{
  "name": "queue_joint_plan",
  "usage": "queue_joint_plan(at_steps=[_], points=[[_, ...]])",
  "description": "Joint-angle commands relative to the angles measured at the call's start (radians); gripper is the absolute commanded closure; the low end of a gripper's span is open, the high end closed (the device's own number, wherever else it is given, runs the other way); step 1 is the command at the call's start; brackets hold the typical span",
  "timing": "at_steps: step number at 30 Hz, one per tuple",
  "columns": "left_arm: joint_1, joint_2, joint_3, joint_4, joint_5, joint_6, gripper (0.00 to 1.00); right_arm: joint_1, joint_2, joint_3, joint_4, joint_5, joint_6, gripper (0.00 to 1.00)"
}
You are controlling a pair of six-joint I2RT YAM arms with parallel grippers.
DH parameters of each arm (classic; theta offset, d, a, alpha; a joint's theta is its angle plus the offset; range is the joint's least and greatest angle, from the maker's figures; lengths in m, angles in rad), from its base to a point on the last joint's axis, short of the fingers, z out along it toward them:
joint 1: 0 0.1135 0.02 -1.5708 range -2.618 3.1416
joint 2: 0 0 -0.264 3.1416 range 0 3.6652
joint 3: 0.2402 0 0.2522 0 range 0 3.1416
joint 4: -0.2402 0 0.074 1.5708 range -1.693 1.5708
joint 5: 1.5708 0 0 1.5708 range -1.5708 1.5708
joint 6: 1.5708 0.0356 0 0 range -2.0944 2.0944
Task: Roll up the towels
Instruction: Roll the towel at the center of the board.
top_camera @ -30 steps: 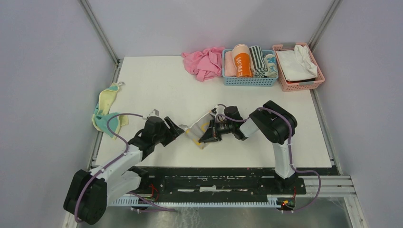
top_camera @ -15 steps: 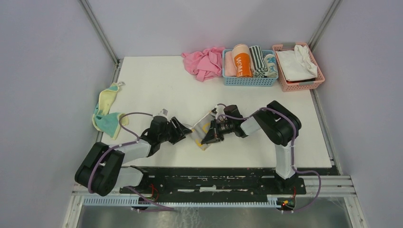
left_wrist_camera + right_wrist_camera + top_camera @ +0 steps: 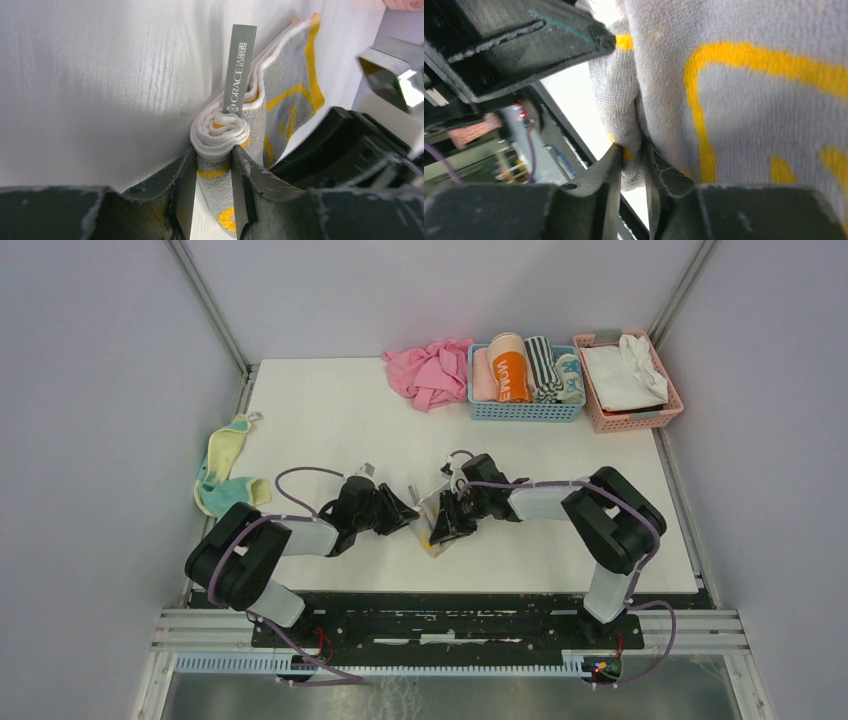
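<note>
Table (image 3: 330, 410): white, and your arm bases cover its near edge in the top view. Far right corner: a pink basket (image 3: 630, 418) with white cloth in it, touching a blue basket (image 3: 525, 410) of rolled cloths whose prints are too small to read. A crumpled pink cloth (image 3: 430, 375) lies just beside the blue basket. The yellow towel (image 3: 225, 475) is bunched at the left edge of the table, partly off it, its teal print folded out of sight. The grey towel (image 3: 432, 530) lies near the front centre. From above you see only a sliver of it, because both pincers cover the rest. Your left pincer (image 3: 212, 165) is clamped on its layered, folded end. Your right pincer (image 3: 631, 160) pinches a fold of the same towel, but that view is so close that the towel's edges are cut off. A grey label (image 3: 240, 70) reading GRACE stands up from the fold.
</note>
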Motion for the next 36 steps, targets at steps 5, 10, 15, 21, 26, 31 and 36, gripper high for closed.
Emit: queue_joint_plan(at_steps=[5,10,15,21,26,31,36], points=[[-0.019,0.028,-0.012,-0.190,-0.145,-0.014,0.64,0.151,-0.289,0.114,-0.439,0.542,-0.282,0.58],[-0.027,0.020,0.002,-0.218,-0.161,-0.016,0.64,0.313,-0.331,0.178,-0.472,0.775,-0.356,0.53],[-0.040,0.019,0.005,-0.224,-0.166,-0.024,0.64,0.434,-0.238,0.256,-0.463,0.961,-0.417,0.53],[-0.046,0.012,0.009,-0.237,-0.176,-0.027,0.64,0.498,-0.089,0.342,-0.500,1.067,-0.423,0.55],[-0.045,0.008,0.010,-0.247,-0.180,-0.029,0.64,0.514,0.009,0.357,-0.541,1.164,-0.417,0.55],[-0.046,0.016,0.011,-0.248,-0.178,-0.026,0.64,0.515,0.052,0.344,-0.568,1.170,-0.411,0.55],[-0.046,0.019,0.010,-0.255,-0.178,-0.028,0.64,0.515,0.080,0.346,-0.600,1.137,-0.408,0.65]])
